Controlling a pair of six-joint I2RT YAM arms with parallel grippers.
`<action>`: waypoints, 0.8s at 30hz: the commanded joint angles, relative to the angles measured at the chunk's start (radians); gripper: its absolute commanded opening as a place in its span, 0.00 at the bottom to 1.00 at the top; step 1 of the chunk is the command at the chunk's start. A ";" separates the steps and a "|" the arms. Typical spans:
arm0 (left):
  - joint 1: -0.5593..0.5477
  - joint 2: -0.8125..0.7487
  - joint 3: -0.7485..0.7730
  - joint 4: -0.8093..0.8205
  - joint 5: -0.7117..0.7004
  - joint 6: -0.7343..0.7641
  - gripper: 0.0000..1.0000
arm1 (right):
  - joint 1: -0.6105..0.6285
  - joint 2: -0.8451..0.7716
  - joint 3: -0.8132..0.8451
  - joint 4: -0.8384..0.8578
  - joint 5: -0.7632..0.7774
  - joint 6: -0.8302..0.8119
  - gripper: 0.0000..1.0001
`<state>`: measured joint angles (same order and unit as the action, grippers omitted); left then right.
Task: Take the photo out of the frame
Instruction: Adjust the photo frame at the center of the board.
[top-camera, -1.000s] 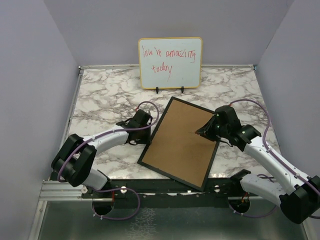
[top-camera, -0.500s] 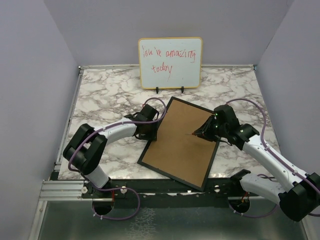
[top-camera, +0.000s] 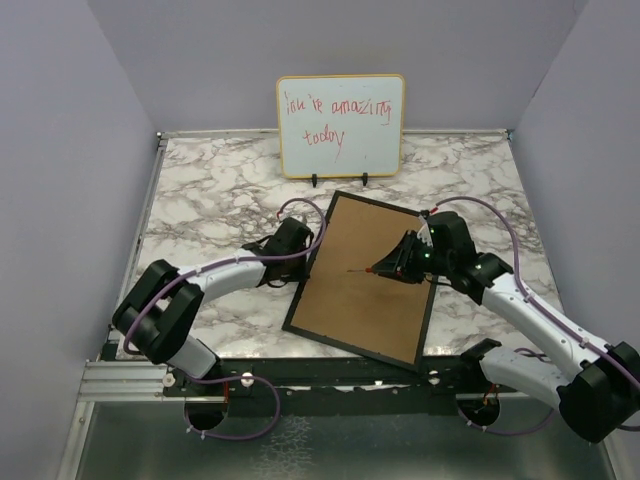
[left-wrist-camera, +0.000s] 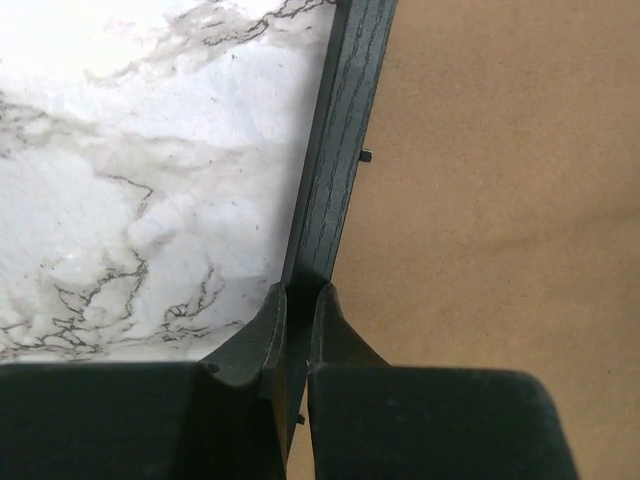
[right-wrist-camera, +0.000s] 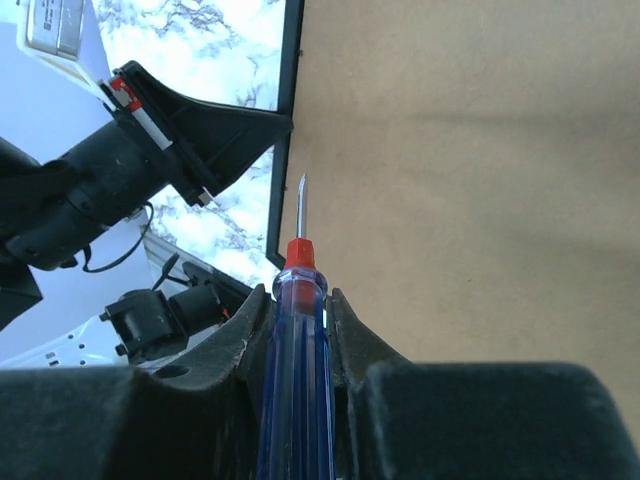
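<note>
One frame, one screwdriver, one whiteboard

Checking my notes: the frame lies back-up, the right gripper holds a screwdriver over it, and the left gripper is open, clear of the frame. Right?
No: the left gripper is shut on the frame's black edge, as the left wrist view shows. The right gripper does hold the screwdriver.

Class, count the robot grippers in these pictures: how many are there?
2. The left gripper pinches the frame's left edge; the right gripper holds a screwdriver above the frame's brown back.
</note>
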<state>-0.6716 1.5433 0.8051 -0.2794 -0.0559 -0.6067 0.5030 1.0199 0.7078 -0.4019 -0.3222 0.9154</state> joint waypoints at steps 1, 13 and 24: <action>-0.011 -0.037 -0.170 -0.075 -0.062 -0.166 0.00 | 0.005 0.018 -0.008 0.054 -0.084 -0.030 0.01; -0.109 -0.297 -0.356 -0.065 -0.107 -0.388 0.00 | 0.019 0.030 -0.114 0.270 -0.286 -0.109 0.01; -0.118 -0.313 -0.352 -0.059 -0.129 -0.357 0.39 | 0.063 -0.007 -0.277 0.482 -0.422 -0.318 0.01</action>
<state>-0.7841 1.2125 0.4824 -0.2142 -0.1616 -0.9882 0.5278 1.0466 0.4656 -0.0402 -0.6529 0.7311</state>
